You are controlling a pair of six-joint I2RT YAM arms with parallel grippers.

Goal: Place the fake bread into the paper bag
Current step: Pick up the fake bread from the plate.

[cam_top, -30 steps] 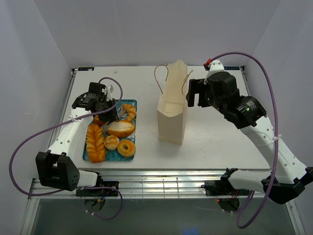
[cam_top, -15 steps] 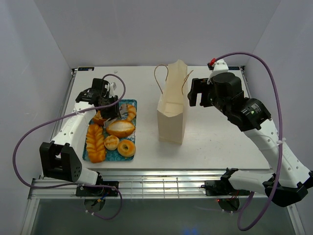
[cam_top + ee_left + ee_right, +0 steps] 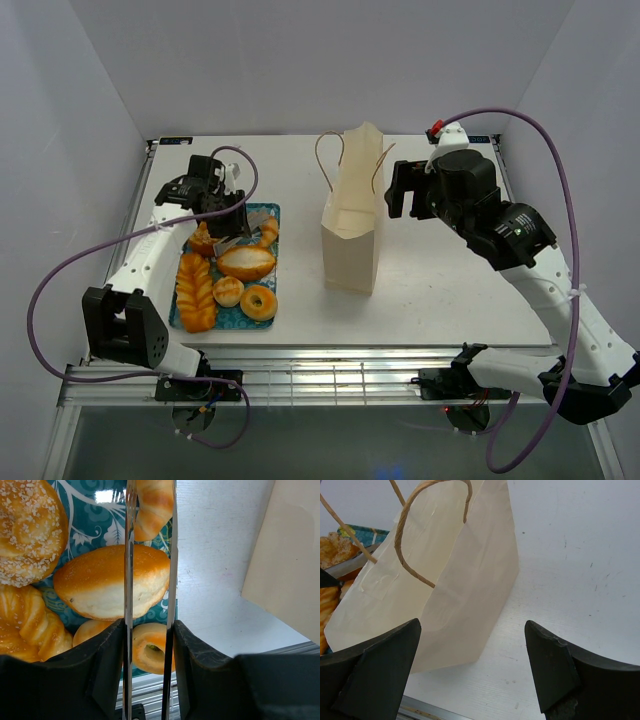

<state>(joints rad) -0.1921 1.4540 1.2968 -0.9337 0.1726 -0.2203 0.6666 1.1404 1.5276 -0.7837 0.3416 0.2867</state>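
Fingers on the left arm, the left fingers [image 3: 128,580], stand partly parted with nothing between them. They hang over the oval roll [image 3: 100,580], whose right end shows in their gap. The croissant [image 3: 152,505] lies beyond their tips and the ring bagel [image 3: 147,647] lies back toward their base. All rest on the teal tray [image 3: 95,525].

The right fingers [image 3: 380,670] are spread wide and empty. The paper bag [image 3: 445,595] stands just ahead of them on the desk [image 3: 570,555], between the two arms.

Judgement: the roll looks glossy, rigid and light, so it is liable to slip. Grip is best taken across its short width at mid-length, clear of the tapering ends. The bag is thin paper and could tip or crumple at a nudge.

The left wrist view shows the finger alignment over the roll. The top and right wrist views show the bag's mouth open upward, and none of the fake bread can be seen in it. Both views show the cord handle [image 3: 420,510] arching over that side.
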